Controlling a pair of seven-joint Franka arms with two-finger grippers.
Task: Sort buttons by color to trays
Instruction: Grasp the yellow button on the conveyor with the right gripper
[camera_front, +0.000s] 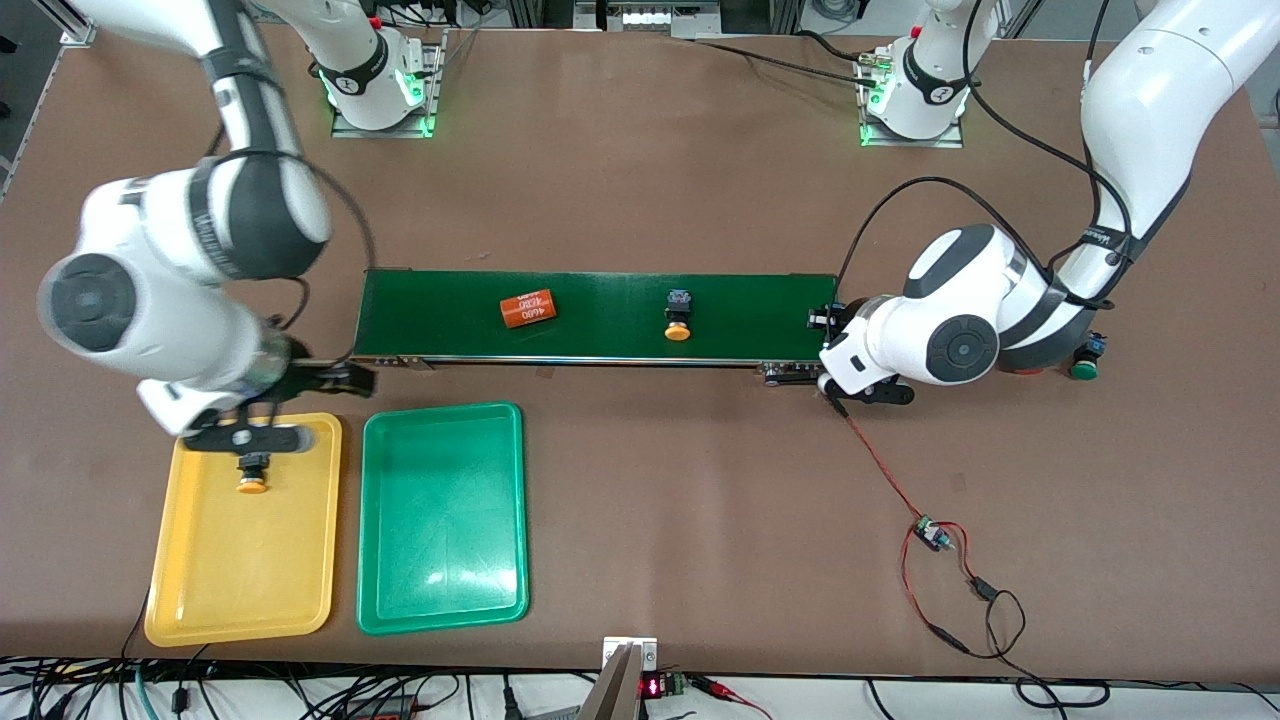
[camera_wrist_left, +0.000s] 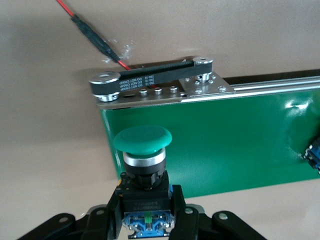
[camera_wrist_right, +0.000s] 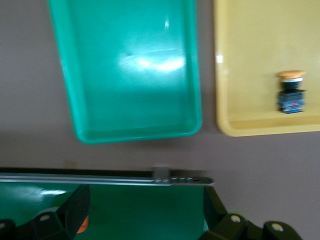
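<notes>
One orange button (camera_front: 252, 477) lies in the yellow tray (camera_front: 190, 590) under the wide-open, empty right end effector (camera_front: 247, 437), while the left end effector (camera_wrist_left: 146, 220), by the belt (camera_front: 600, 316), pinches a green button (camera_wrist_left: 143, 150) that must go to the green tray (camera_front: 443, 520).

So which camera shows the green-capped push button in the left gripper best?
The left wrist view: the green-capped push button fills it, clamped between the black fingers. The front view hides it under the arm; the right wrist view misses it.

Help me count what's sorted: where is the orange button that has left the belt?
It lies in the yellow tray, at the end nearest the conveyor belt, orange button just under the open right gripper.
</notes>
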